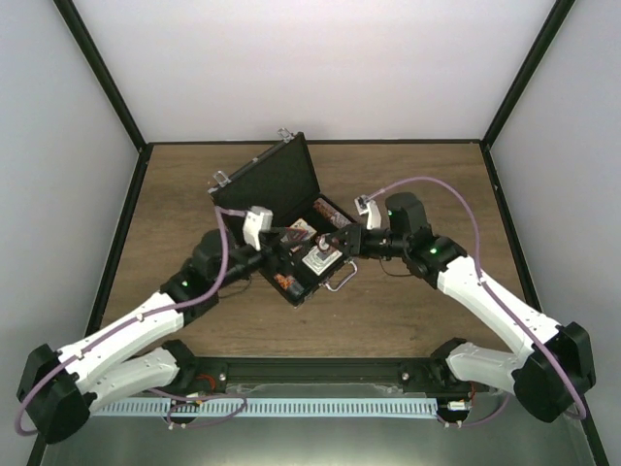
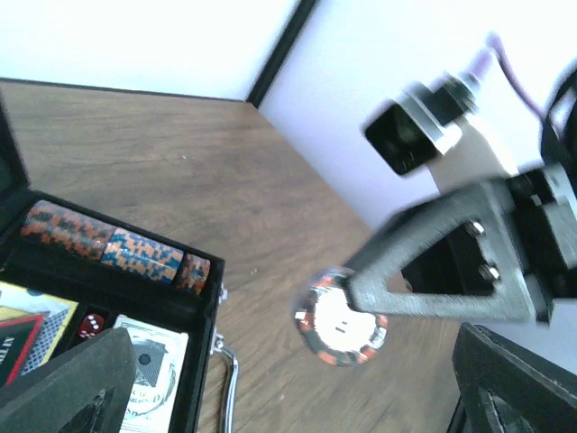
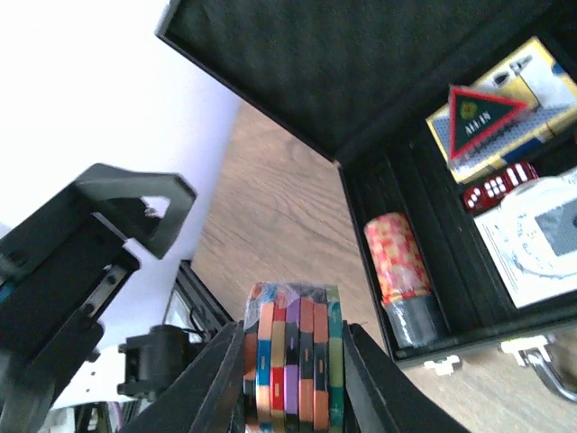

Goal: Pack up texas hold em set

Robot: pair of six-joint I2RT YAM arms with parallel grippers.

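Case (image 1: 279, 183) sits open mid-table (image 1: 427, 311), lid up, with decks (image 3: 532, 86), dice (image 3: 498, 184) and a chip row (image 2: 113, 244) inside. My right claw (image 1: 333, 243) is clamped on a chip stack (image 3: 291, 356) near the handle side. My left claw (image 1: 277, 258) is spread wide, gripping nothing.

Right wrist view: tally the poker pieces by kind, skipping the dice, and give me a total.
Card decks: 2, a yellow-blue one and a white one.
All-in triangle: 1.
Chip stacks: 2, one in the case, one in the right gripper; dark piece beside the first unclear.
Total: 5.
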